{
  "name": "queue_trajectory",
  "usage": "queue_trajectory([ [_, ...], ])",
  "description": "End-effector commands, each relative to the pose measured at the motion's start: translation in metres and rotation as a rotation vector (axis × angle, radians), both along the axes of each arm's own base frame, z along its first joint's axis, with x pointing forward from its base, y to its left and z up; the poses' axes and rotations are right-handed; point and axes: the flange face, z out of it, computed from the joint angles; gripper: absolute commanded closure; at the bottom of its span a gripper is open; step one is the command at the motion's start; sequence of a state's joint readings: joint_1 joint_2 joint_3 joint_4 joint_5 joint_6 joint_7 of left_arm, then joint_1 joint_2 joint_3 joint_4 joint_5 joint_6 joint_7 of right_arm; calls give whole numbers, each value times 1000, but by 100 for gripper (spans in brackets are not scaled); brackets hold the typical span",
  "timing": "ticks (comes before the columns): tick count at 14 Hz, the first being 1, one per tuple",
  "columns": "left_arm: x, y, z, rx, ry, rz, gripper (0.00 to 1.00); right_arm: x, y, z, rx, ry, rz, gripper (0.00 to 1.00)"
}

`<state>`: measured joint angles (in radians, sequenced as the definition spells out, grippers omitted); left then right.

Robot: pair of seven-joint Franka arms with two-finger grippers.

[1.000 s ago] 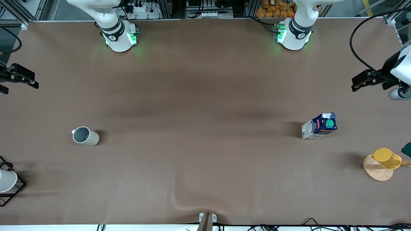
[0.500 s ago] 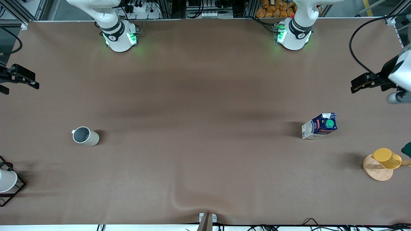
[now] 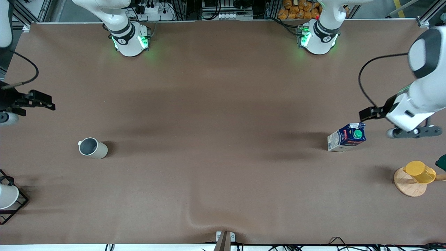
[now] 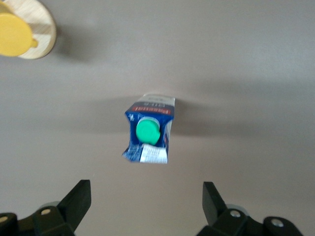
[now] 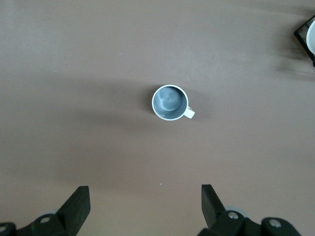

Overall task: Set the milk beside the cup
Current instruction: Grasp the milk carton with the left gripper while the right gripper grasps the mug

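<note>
The milk [image 3: 346, 136] is a blue and white carton with a green cap, standing toward the left arm's end of the table. It also shows in the left wrist view [image 4: 150, 130]. My left gripper [image 3: 367, 113] is open and empty, in the air over the table, high above the carton, not touching it; the left wrist view [image 4: 146, 199] shows its fingers spread wide. The cup [image 3: 92, 148] is a pale grey-beige mug standing toward the right arm's end, also seen in the right wrist view [image 5: 170, 102]. My right gripper [image 3: 44, 103] is open and empty over bare table, apart from the cup; the right wrist view [image 5: 145, 201] shows it too.
A yellow cup [image 3: 420, 172] hangs on a wooden mug stand with a round base at the left arm's end, nearer the front camera than the milk. A white cup [image 3: 6, 196] sits in a black wire rack [image 3: 21, 205] at the right arm's end. The brown cloth has a ridge near the front edge [image 3: 198, 218].
My left gripper has come down toward the milk but is still high above it. My right gripper has moved a little inward toward the cup. Milk and cup have not moved.
</note>
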<state>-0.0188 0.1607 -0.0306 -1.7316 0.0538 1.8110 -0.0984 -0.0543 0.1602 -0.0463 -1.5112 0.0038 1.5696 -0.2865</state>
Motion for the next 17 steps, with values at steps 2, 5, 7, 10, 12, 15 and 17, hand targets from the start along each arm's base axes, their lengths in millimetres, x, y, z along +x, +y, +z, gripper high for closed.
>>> queue_trajectory([
  [2,11,16,-59,-19,-23,10,0,23,-5,-44,10,38,-6,0],
  [5,19,18,-88,-14,-8,1,0,42,-10,-79,32,26,32,0],
  [7,20,19,-100,-12,12,2,0,56,-16,-103,21,-6,96,0],
  [10,20,19,-112,-12,32,2,0,69,-55,-157,48,-8,179,0],
  [12,14,20,-119,-12,63,-6,0,73,-66,-186,54,7,189,0],
  [15,10,29,-125,-12,82,-1,0,78,-60,-213,73,18,187,2],
  [17,10,27,-127,-13,83,0,13,80,-57,-241,111,43,186,5],
])
